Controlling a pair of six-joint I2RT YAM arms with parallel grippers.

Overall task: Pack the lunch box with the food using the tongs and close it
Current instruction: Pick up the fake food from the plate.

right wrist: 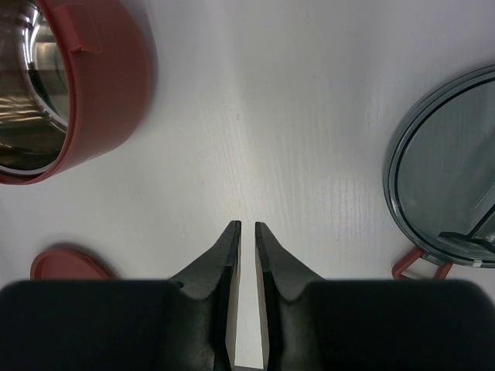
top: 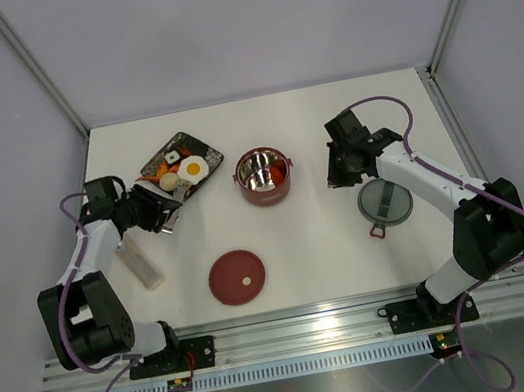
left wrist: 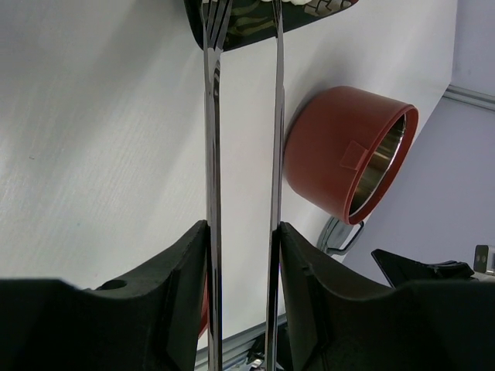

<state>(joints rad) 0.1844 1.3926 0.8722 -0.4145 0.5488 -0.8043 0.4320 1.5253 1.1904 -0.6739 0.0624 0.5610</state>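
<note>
Squeezing the tongs [left wrist: 241, 139] between its pads, the left hand [left wrist: 241, 255] could let them slip over the black tray [top: 156, 160] of food [top: 192, 169], short of the lunch box [top: 263, 176] mid-bench, while the empty right hand [right wrist: 247, 232] is nearly closed.

Black tray [top: 156, 161], grey lid [top: 386, 202], white block [top: 140, 262].

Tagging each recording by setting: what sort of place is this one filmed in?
Most likely a lab test cell, not a kitchen: a bare white table boxed in by plain grey panels on aluminium framing, with two arms bolted to a rail at its near edge. The food is toy pieces.
</note>
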